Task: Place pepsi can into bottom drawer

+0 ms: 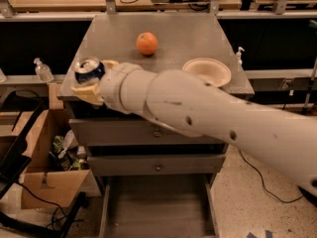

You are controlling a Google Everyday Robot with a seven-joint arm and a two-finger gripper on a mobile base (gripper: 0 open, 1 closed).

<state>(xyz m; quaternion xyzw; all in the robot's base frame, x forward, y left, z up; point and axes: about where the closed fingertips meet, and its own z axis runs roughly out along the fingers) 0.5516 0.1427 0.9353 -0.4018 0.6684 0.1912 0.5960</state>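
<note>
My gripper point(91, 78) is shut on the pepsi can point(89, 70), a dark-blue can with a silver top. It holds the can upright in the air over the front left corner of the grey cabinet top point(163, 33). The cream fingers point(88, 91) clasp the can from the front and behind. The bottom drawer point(156, 207) is pulled open below, a wide shallow grey tray with low side walls, and nothing shows inside it. My white arm point(208, 110) crosses the picture from the right and hides part of the upper drawers.
An orange point(147, 43) and a white paper bowl point(206, 71) sit on the cabinet top. Two shut drawers with round knobs point(157, 167) are above the open one. A cardboard box point(47, 167) with clutter stands at the left. A clear bottle point(43, 70) is on the left shelf.
</note>
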